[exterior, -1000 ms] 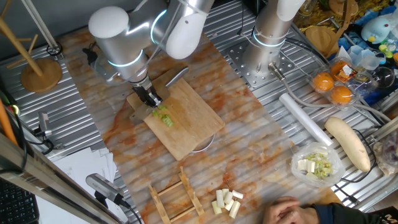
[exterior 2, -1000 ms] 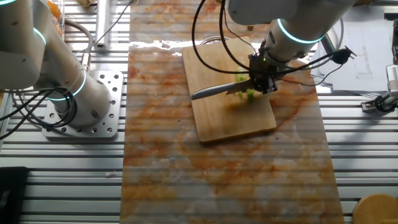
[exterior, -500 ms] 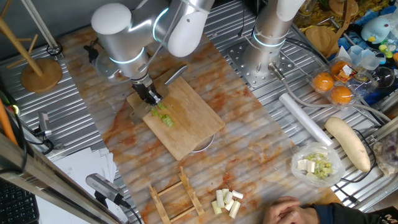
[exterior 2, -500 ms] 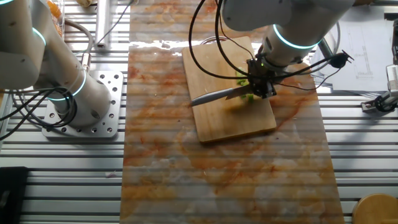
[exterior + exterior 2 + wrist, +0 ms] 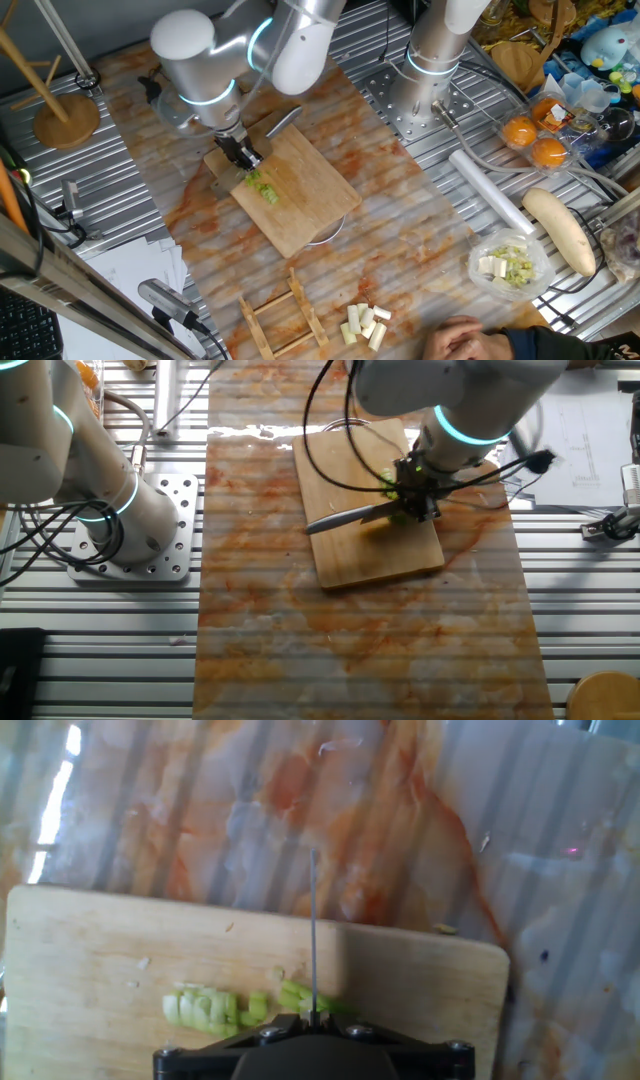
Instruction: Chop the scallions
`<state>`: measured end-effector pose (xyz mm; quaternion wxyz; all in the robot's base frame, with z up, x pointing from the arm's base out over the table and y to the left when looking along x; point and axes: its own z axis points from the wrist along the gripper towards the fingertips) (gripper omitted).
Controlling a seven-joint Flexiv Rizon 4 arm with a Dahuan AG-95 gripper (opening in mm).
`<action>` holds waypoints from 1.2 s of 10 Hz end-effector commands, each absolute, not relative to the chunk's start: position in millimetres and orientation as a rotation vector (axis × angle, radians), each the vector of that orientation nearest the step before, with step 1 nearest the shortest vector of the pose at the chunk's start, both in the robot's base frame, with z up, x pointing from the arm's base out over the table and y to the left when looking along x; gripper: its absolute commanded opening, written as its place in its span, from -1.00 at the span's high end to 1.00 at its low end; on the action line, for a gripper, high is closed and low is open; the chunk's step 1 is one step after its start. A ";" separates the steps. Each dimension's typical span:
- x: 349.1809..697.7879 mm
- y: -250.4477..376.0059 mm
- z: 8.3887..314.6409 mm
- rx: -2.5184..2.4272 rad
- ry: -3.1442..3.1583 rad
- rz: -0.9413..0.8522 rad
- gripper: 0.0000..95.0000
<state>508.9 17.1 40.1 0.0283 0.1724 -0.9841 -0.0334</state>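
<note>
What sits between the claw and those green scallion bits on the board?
Only the knife that the claw grips; the hand view shows its edge among the scallions.

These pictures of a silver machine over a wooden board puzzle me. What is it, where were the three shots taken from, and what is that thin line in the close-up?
The machine is a robot arm ending in a gripper, a two-finger clamp, shut here on a knife. Two pictures come from fixed cameras that look down on the table from different sides. The third comes from a camera on the hand itself, looking along the fingers, so the knife shows edge-on as that thin line. Under the blade, the scallions lie on a cutting board, partly cut into small green slices. Elsewhere on the table, one fixed view shows pale cream chunks, a bowl of chopped bits and a second robot base, which is not at work.
</note>
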 end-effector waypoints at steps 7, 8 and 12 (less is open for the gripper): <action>515.3 18.8 56.8 0.587 -3.000 -0.063 1.00; 514.0 17.7 57.9 0.584 -2.999 -0.064 1.00; 510.0 12.5 60.3 0.573 -3.000 -0.062 1.00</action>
